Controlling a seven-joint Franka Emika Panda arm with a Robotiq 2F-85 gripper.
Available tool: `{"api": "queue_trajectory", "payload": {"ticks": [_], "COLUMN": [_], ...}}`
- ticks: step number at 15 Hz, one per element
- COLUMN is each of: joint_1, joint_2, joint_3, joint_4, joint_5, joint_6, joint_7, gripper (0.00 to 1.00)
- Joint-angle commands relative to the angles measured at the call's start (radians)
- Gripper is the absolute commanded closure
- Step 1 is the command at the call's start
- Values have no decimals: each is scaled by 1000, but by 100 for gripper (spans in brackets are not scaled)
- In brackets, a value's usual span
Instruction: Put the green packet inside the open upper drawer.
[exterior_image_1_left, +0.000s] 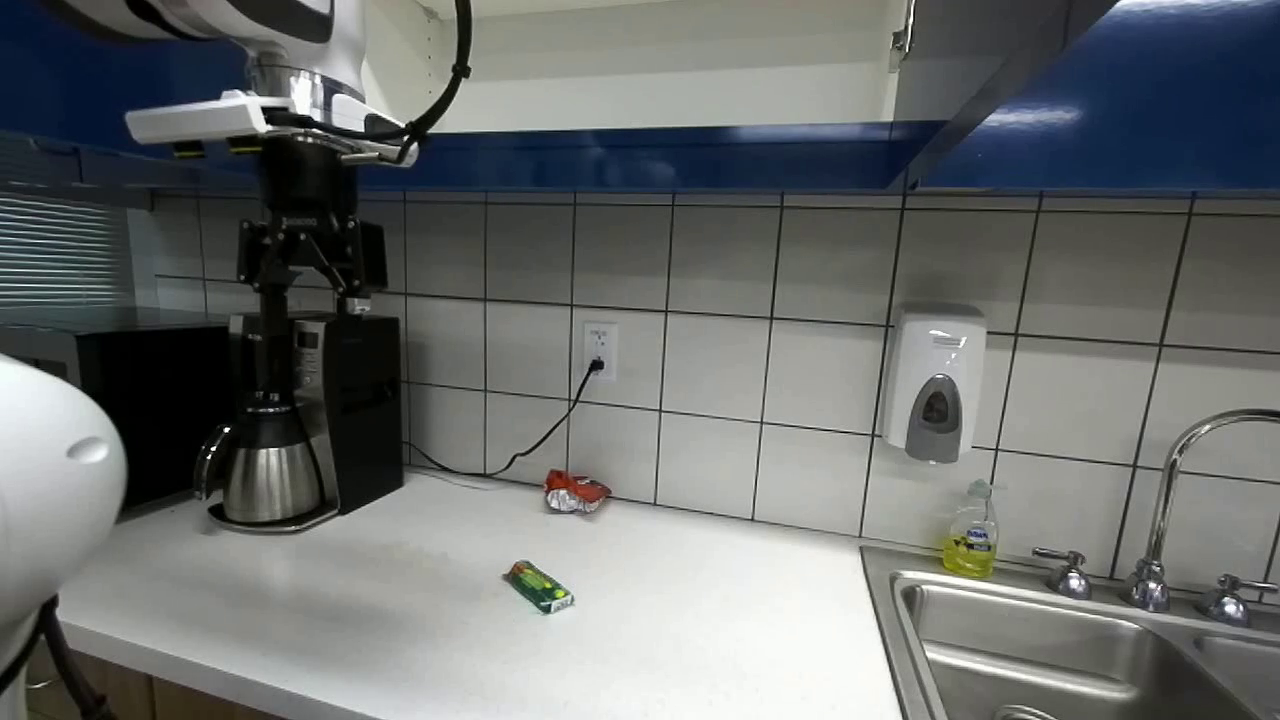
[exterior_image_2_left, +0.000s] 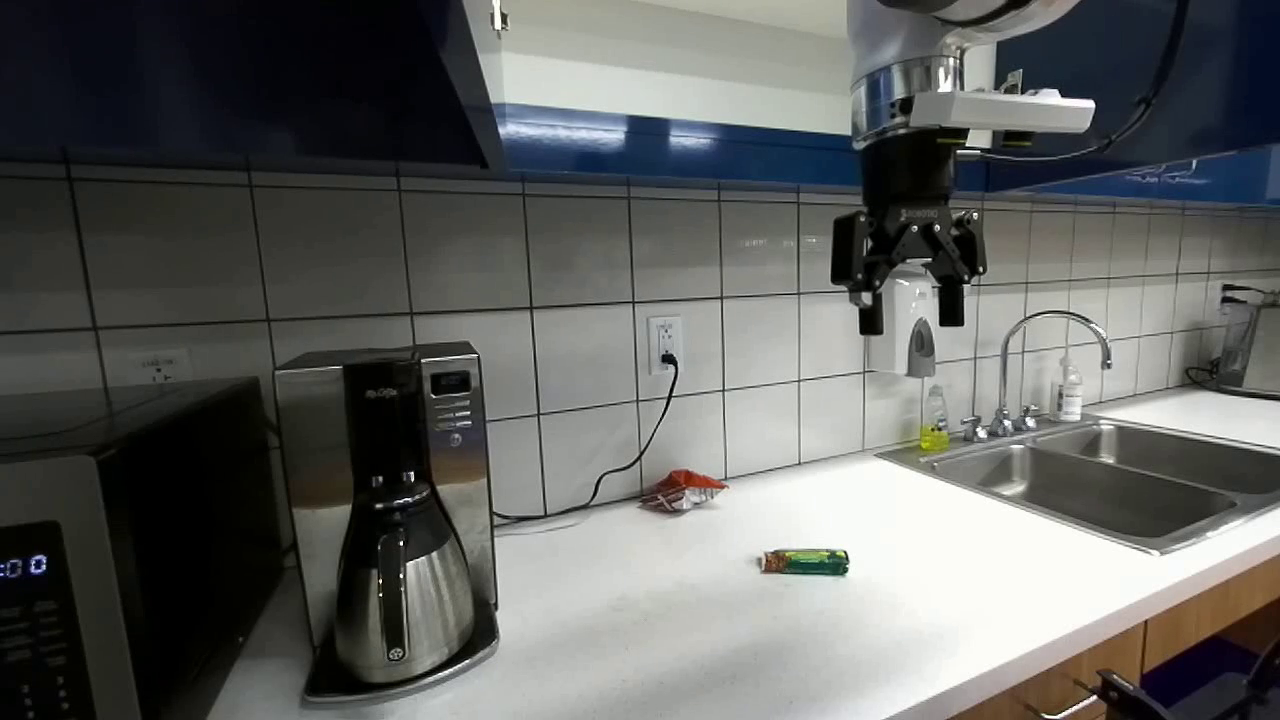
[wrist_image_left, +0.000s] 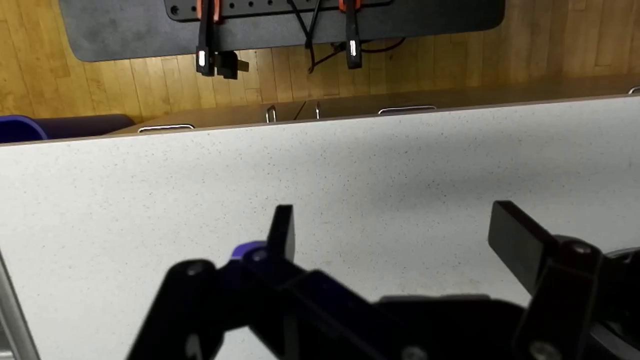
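The green packet lies flat on the white counter in both exterior views (exterior_image_1_left: 539, 586) (exterior_image_2_left: 806, 562). It is out of the wrist view. The open upper drawer is an overhead cabinet compartment with a white interior and a blue lower frame, in both exterior views (exterior_image_1_left: 670, 75) (exterior_image_2_left: 680, 85). My gripper hangs pointing down, high above the counter and below the cabinet frame's level, in both exterior views (exterior_image_1_left: 312, 310) (exterior_image_2_left: 911, 315). It is well above the packet and apart from it. In the wrist view (wrist_image_left: 392, 220) its fingers are wide apart with only counter showing between them.
A coffee maker (exterior_image_2_left: 460, 520) with a steel carafe stands beside a microwave (exterior_image_2_left: 190, 540). A crumpled red wrapper (exterior_image_1_left: 575, 492) lies by the tiled wall, near a power cord. A soap dispenser (exterior_image_1_left: 935, 385) hangs above the sink (exterior_image_1_left: 885, 620). A raised cabinet door (exterior_image_1_left: 980, 90) flanks the compartment.
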Motion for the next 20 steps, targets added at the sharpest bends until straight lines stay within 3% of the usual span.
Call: {"api": "queue_trajectory", "payload": {"ticks": [1,10,20], "joint_1": [-36,-137,-154], "joint_2": [7,132,526], "joint_3": [-20,-123,-159], "joint_4": [-22,-96,-57], "joint_5": [-25,-102,-117], "joint_6": [37,233,581], "joint_7": [4,-10,-15], "gripper": [0,0,0]}}
